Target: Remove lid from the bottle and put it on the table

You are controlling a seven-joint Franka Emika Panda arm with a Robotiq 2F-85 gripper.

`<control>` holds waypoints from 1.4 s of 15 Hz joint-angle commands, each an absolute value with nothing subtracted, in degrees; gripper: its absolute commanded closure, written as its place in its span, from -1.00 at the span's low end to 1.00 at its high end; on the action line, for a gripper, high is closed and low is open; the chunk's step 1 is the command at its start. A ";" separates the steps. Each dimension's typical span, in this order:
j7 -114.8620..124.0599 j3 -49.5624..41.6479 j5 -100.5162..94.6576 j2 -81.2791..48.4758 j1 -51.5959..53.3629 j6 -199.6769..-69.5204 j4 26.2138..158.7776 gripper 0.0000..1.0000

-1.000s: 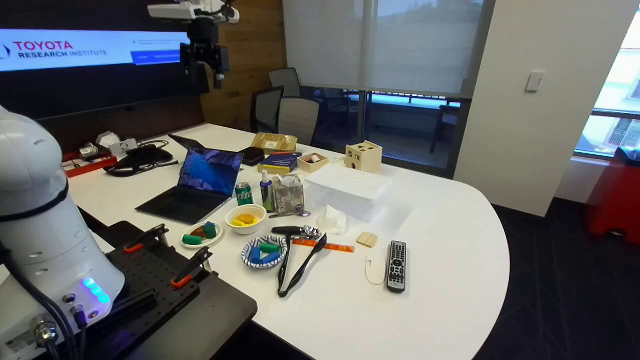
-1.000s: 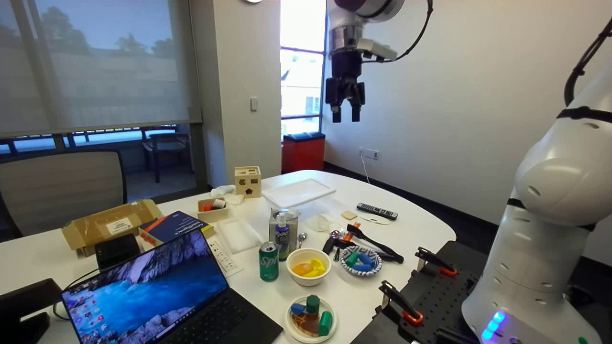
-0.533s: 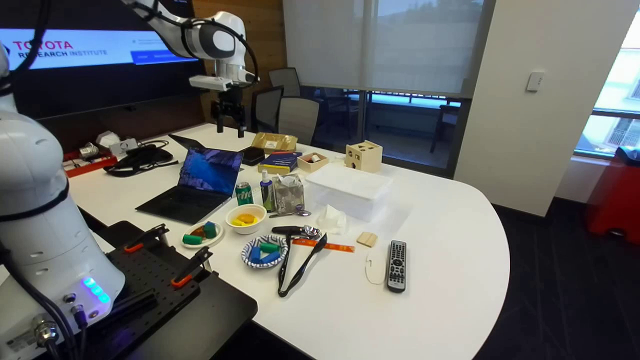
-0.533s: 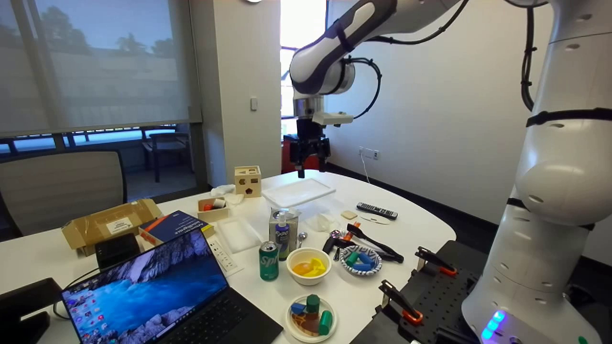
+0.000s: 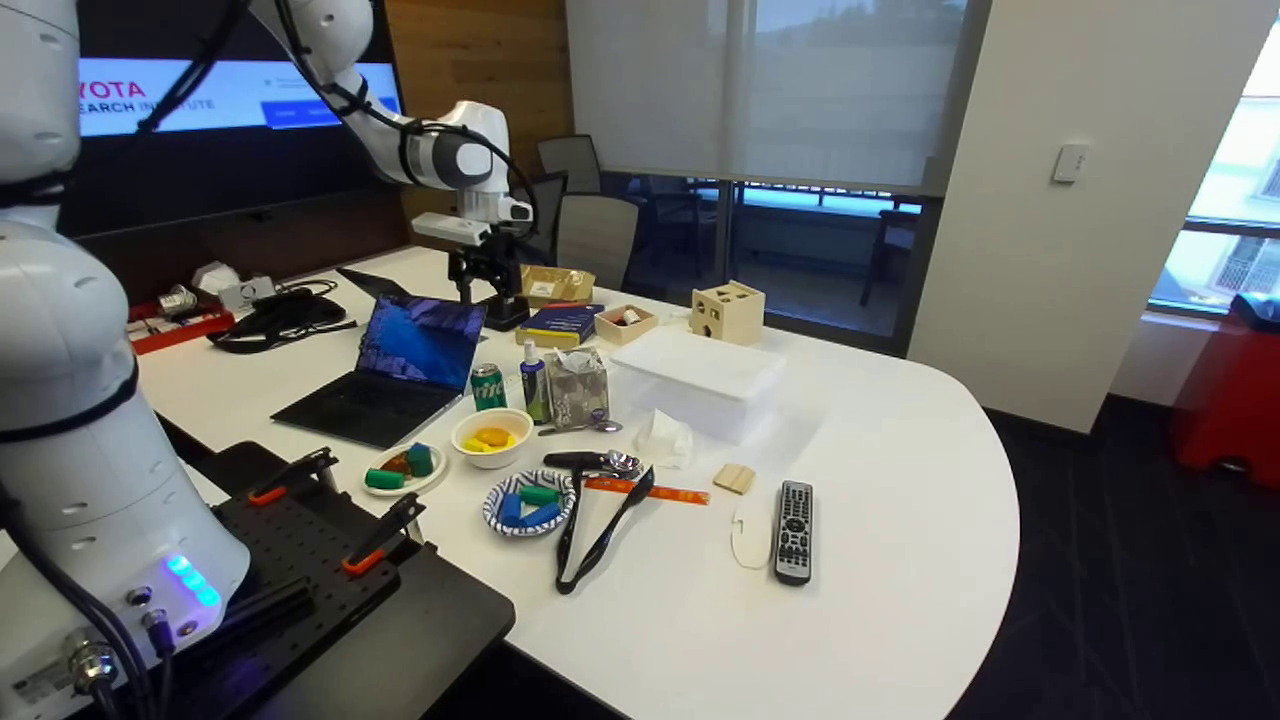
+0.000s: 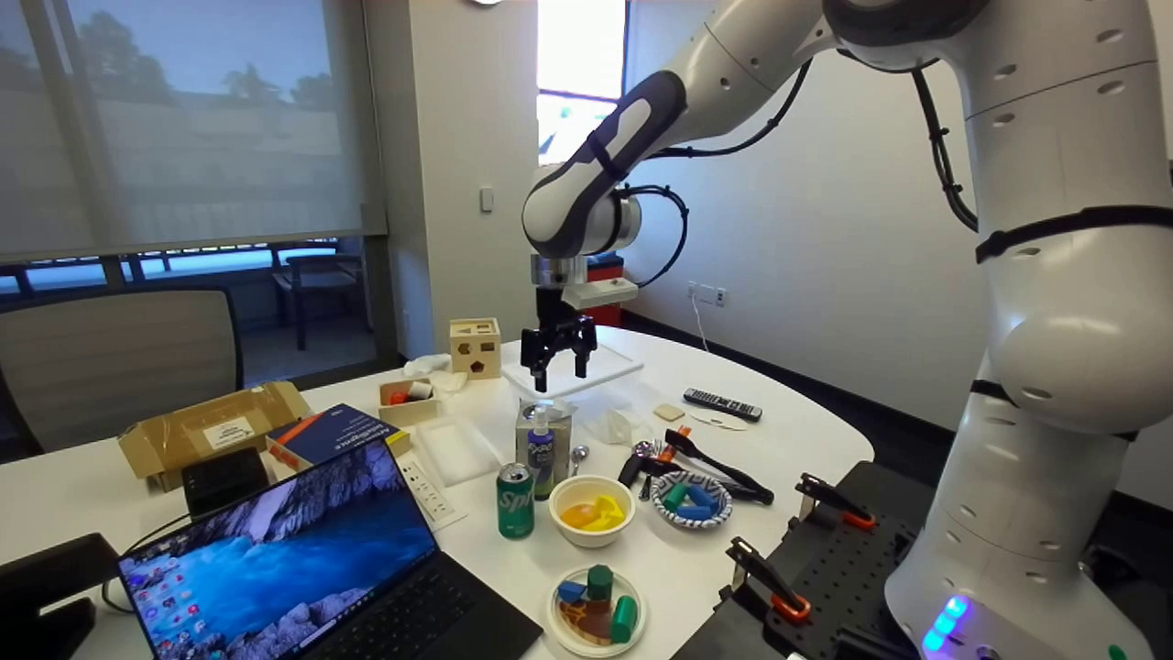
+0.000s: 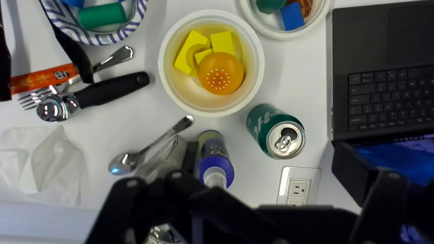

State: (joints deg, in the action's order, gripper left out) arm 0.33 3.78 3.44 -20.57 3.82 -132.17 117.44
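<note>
A squat greyish container with clear crumpled film and dark parts stands on the white table (image 5: 880, 600) in both exterior views (image 5: 577, 398) (image 6: 563, 442); a separate lid on it cannot be made out. The wrist view shows part of it (image 7: 166, 162), the rest behind the gripper. Against it stands a slim purple-and-green spray bottle (image 5: 535, 392) with a pale cap (image 6: 540, 420), also in the wrist view (image 7: 217, 156). My gripper (image 6: 561, 378) is open and empty, in the air above them, touching nothing. In the wrist view the spray bottle lies just inside the left finger.
A green can (image 6: 515, 501), a bowl with yellow pieces (image 6: 592, 513) and an open laptop (image 5: 400, 375) stand close by. A clear bin with a white lid (image 5: 700, 362) is beside the container. Tongs (image 5: 605, 540), a scoop, a spoon (image 7: 149, 149) and a remote (image 5: 795, 532) lie around.
The arm has come down from high up towards the table, moving left in one exterior picture and right in the opposite one. The gripper stays open. The objects have not moved.
</note>
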 commanded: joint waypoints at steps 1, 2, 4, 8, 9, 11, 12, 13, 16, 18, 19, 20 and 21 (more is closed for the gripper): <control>1.82 3.02 1.36 -25.29 4.57 -134.72 113.28 -1.00; 1.66 2.94 1.13 -26.47 4.48 -135.04 112.38 -1.00; 1.16 2.82 1.10 -29.40 4.21 -134.95 109.84 -1.00; 0.23 2.88 1.45 -34.89 3.89 -133.94 104.09 -0.97; 0.10 2.92 1.47 -36.08 3.86 -133.70 102.80 -1.00; 0.03 2.84 1.40 -38.24 3.83 -133.46 100.52 -1.00; 0.11 2.77 1.35 -39.31 3.85 -133.20 99.28 -1.00; 0.11 2.68 1.26 -40.28 3.86 -133.04 98.23 -1.00; 0.02 2.63 1.28 -42.38 3.77 -132.85 96.01 -1.00; -0.09 2.62 1.30 -43.34 3.69 -132.81 95.10 -0.46; -0.04 2.55 1.26 -43.66 3.68 -132.75 94.77 -0.32; 0.00 2.51 1.22 -43.84 3.69 -132.72 94.54 -0.13; 0.01 2.47 1.19 -43.96 3.67 -132.73 94.40 0.00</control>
State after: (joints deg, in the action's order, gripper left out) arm 0.23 2.90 2.03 -43.16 3.62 -134.59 96.50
